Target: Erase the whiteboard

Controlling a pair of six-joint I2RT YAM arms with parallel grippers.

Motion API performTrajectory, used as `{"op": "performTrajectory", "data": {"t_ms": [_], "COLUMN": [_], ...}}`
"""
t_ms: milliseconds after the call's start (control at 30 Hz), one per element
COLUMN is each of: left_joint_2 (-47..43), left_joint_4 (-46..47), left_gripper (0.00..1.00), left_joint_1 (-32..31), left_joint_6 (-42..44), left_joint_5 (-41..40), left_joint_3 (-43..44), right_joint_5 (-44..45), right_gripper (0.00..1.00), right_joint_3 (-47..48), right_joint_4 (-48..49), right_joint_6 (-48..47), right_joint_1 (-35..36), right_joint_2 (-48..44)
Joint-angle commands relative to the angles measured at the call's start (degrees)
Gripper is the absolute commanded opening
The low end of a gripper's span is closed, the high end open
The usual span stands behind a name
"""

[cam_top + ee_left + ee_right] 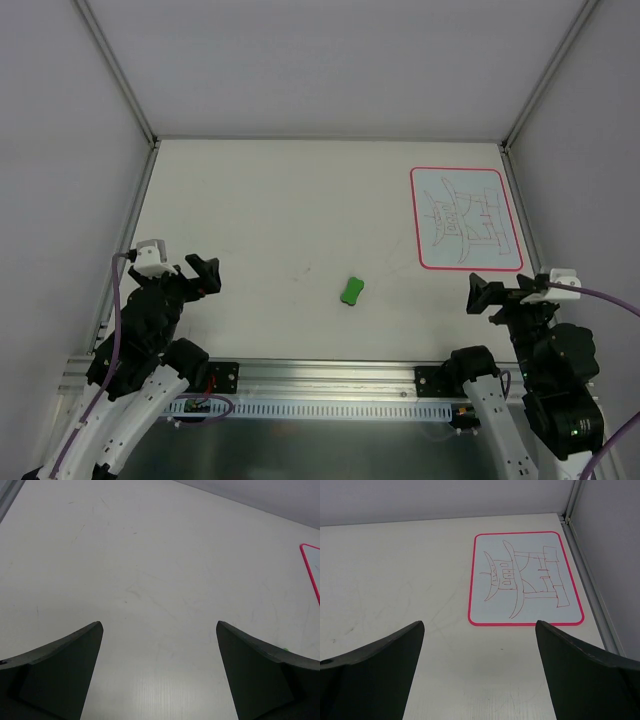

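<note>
The whiteboard (466,219) lay at the far right of the table (280,200), scribbled over, long axis running away, straight ahead of the right gripper (480,294) (the nearer one). Both it and the left gripper (203,274) hung spread, empty.

The whiteboard (466,218) hugs the right wall (590,150); 1 green block (352,290) lies well apart.

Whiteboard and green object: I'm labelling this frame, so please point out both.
whiteboard (466,218), top external view, middle of its scribbled face.
green object (351,290), top external view, centre of its top.
</note>
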Motion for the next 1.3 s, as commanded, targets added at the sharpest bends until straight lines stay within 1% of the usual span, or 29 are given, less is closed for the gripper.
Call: {"op": "performTrajectory", "data": {"t_ms": [0, 100, 200, 233, 300, 333, 400, 433, 533, 567, 600, 633, 667, 700, 733, 767, 800, 867, 900, 1000, 1033, 1200, 1267], "left_joint_2": [0.9, 1.9, 3.6, 4.4, 8.4, 9.9, 14.7, 16.0, 21.3, 23.4, 24.4, 25.1, 25.5, 26.0, 26.2, 26.3, 26.1, 25.4, 25.3, 25.2, 25.2, 25.3, 25.2], "left_joint_4": [1.3, 1.3, 1.3, 1.4, 1.3, 1.2, 1.3, 1.4, 1.5, 1.5, 1.5, 1.4, 1.5, 1.5, 1.5, 1.4, 1.4, 1.4, 1.5, 1.4, 1.5, 1.4, 1.4], "left_gripper": [0.99, 0.99, 0.99, 0.99, 0.99, 0.99, 0.99, 0.99, 0.99, 0.99, 0.99, 0.99, 0.99, 0.99, 0.99, 0.99, 0.99, 0.99, 0.99, 0.99, 0.99, 0.99, 0.99], "left_joint_1": [0.4, 0.4, 0.4, 0.4, 0.4, 0.4, 0.4, 0.4, 0.4, 0.4, 0.4, 0.4, 0.4, 0.4, 0.4, 0.5, 0.5, 0.4, 0.5, 0.4, 0.4, 1.0, 1.0], "left_joint_6": [1.0, 0.8, -0.3, -1.6, -2.5, -2.9, -2.6, -2.4, -1.1, -0.2, 0.1, 0.2, 0.0, -0.3, -0.3, 0.0, 0.4, 0.8, 1.0, 1.0, 1.0, 1.1, 1.3], "left_joint_5": [1.1, 1.2, 2.2, 2.5, 4.5, 5.5, 7.4, 8.5, 8.6, 7.8, 7.3, 7.0, 6.8, 6.9, 7.0, 7.0, 7.0, 6.2, 5.4, 6.0, 6.4, 6.8, 6.7], "left_joint_3": [0.2, 0.1, 0.5, 0.7, 2.4, 3.4, 6.6, 7.8, 11.0, 11.6, 11.5, 11.2, 10.4, 9.8, 9.3, 8.4, 8.1, 6.8, 6.6, 6.4, 6.4, 6.4, 6.3], "right_joint_5": [-2.3, -3.0, -5.6, -7.0, -6.6, -5.3, -3.0, -1.8, -2.0, -1.7, -0.4, 0.2, 0.9, 1.2, 1.4, 1.3, 1.3, 1.4, 1.4, 1.9, 2.5, 3.5, 3.5], "right_gripper": [0.99, 0.99, 0.99, 0.99, 0.99, 0.99, 0.99, 0.99, 0.99, 0.99, 0.98, 0.97, 0.93, 0.91, 0.85, 0.82, 0.8, 0.76, 0.73, 0.71, 0.68, 0.64, 0.63], "right_joint_3": [0.2, -0.2, -2.1, -2.4, -3.1, -3.1, -2.5, -2.3, -1.4, -1.2, -0.4, 0.1, 0.8, 1.7, 4.2, 5.5, 6.8, 10.3, 11.4, 16.9, 18.0, 23.7, 25.8], "right_joint_4": [0.9, 0.9, 2.1, 2.6, 3.3, 4.1, 4.7, 6.0, 11.1, 12.5, 13.6, 15.8, 16.8, 17.5, 18.1, 18.5, 18.8, 20.3, 20.8, 21.2, 21.1, 21.1, 21.0], "right_joint_6": [1.2, 3.0, 4.3, 5.0, 6.9, 9.2, 11.7, 13.8, 14.9, 15.8, 16.6, 17.1, 17.6, 17.9, 18.1, 18.4, 18.6, 19.0, 19.2, 19.0, 19.1, 19.7, 20.1], "right_joint_1": [0.2, 0.3, 0.3, 0.3, 0.2, 0.3, 0.3, 0.2, 0.3, 0.2, 0.3, 0.2, 0.2, 0.3, 0.3, 0.3, 0.2, 0.2, 0.2, 0.3, 0.2, 0.3, 0.3], "right_joint_2": [2.4, 4.7, 7.3, 9.8, 12.8, 16.4, 20.6, 25.3, 33.0, 38.6, 41.7, 44.8, 51.4, 54.9, 58.3, 61.6, 67.6, 72.8, 77.6, 84.4, 88.2, 97.0, 100.4]}}
